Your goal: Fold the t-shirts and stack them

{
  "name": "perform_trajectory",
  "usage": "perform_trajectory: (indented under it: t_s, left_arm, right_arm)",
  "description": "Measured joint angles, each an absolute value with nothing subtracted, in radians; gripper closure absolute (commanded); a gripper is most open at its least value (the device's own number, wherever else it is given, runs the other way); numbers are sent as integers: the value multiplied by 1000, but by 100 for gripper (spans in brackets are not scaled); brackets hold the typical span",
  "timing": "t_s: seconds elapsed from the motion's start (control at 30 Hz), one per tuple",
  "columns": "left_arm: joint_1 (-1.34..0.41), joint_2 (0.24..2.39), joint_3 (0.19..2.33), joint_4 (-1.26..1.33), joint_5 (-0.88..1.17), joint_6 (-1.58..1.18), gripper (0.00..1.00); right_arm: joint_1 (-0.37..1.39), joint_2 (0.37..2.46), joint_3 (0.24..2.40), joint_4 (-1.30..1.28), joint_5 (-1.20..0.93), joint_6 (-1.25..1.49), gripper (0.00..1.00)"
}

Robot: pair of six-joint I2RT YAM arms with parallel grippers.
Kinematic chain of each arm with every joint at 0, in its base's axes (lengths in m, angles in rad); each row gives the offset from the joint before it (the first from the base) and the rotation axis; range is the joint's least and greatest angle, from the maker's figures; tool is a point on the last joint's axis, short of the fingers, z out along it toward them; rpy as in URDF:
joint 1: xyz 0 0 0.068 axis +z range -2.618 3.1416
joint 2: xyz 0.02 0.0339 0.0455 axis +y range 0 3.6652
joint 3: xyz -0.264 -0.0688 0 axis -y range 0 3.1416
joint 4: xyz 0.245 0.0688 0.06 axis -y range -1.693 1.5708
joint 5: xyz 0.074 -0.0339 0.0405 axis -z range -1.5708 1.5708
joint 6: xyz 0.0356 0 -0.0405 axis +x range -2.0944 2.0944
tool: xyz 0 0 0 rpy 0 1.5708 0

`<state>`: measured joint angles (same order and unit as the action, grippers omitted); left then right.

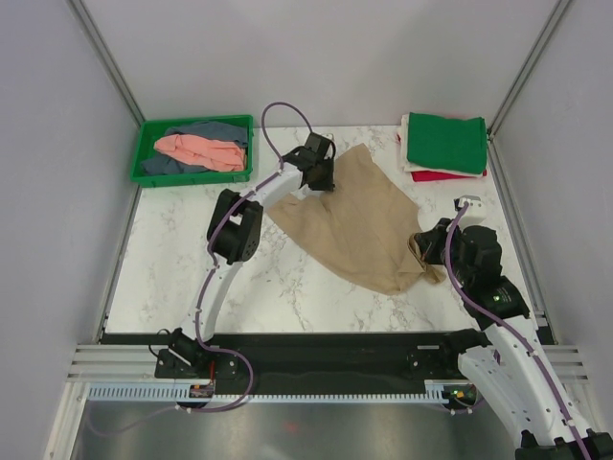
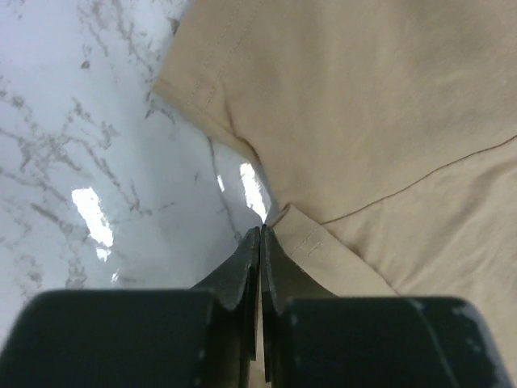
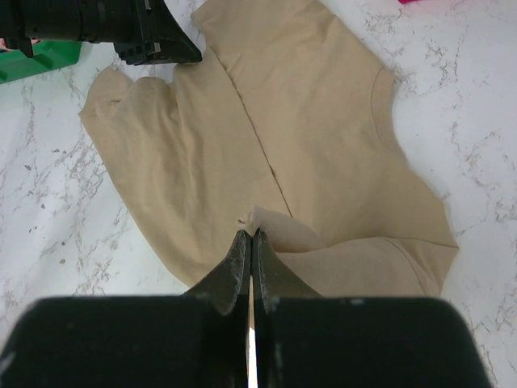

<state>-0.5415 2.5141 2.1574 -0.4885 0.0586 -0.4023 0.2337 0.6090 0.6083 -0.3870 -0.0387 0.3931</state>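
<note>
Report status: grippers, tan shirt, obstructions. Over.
Left gripper shut on tan t-shirt, far edge. Right gripper shut on its near-right corner. Shirt lies on table. Nothing on top of it.

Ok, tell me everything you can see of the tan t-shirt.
The tan t-shirt is soft plain beige cloth, short-sleeved, with stitched hems and a round neckline. It lies spread, slightly rumpled, diagonally on the white marble table. The left fingers pinch its far edge, the right fingers a fold at its near end.

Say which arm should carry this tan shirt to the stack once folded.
Right, likely: the stack sits far right, on its side, and the right hand pinches the shirt. The left hand is nearer the tray.
</note>
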Motion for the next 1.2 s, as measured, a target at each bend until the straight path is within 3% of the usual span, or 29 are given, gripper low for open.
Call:
perform_trajectory:
  t_s: [0.47,0.5,0.57,0.6,1.2]
  left_arm:
    - [-543,2267,1979,-492,-1,-401,98]
    - [-543,2247,1973,-492,-1,-400,79]
    - [-544,2228,1972,-484,0,-387,60]
    - [-545,2224,1972,-478,2,-382,57]
    - [-547,2499,2172,-473,88,-382,43]
  right_arm:
    - [234,608,604,-374,-42,393,100]
    - [234,607,604,-374,-42,393,100]
    - [234,604,604,-374,-45,393,100]
    - [234,603,604,-374,-46,393,100]
    - [234,619,587,-358,-57,393,100]
